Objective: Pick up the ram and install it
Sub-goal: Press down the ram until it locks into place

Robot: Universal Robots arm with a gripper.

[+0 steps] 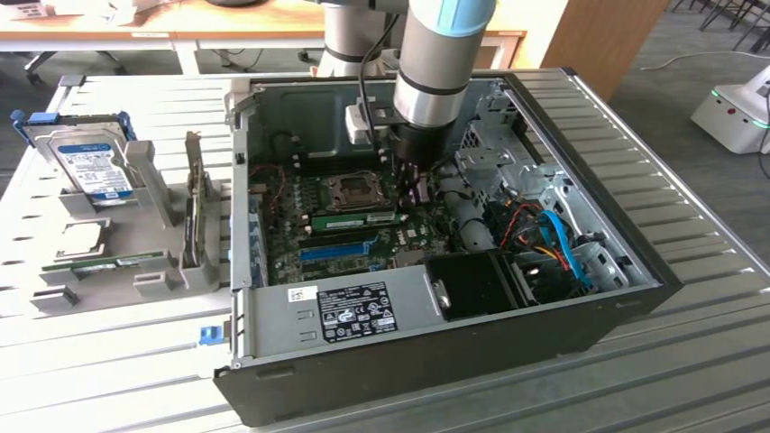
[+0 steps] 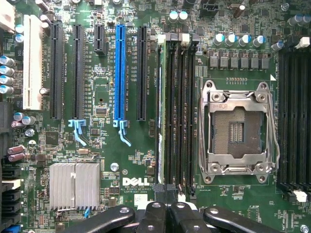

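Observation:
The ram (image 1: pixel 355 219) is a thin green stick standing on edge in a memory slot of the motherboard, beside the CPU socket (image 1: pixel 357 189). In the wrist view the ram (image 2: pixel 160 97) shows edge-on with pale label patches, in the outermost black slot on the side away from the CPU socket (image 2: pixel 235 131). My gripper (image 1: pixel 417 191) hangs inside the open computer case, just above the board, a little toward the exterior view's right of the stick. In the wrist view the gripper (image 2: pixel 167 206) is shut, its black fingers (image 2: pixel 154 213) pressed together with nothing visible between them, near one end of the slot bank.
The case (image 1: pixel 361 311) lies open on a slatted table. A blue expansion slot (image 2: pixel 119 73) and a finned heatsink (image 2: pixel 75 186) sit on the board. Cables and a drive cage (image 1: pixel 547 244) crowd the exterior view's right. A grey holder at the left carries a hard drive (image 1: pixel 96 167) and another green stick (image 1: pixel 121 263).

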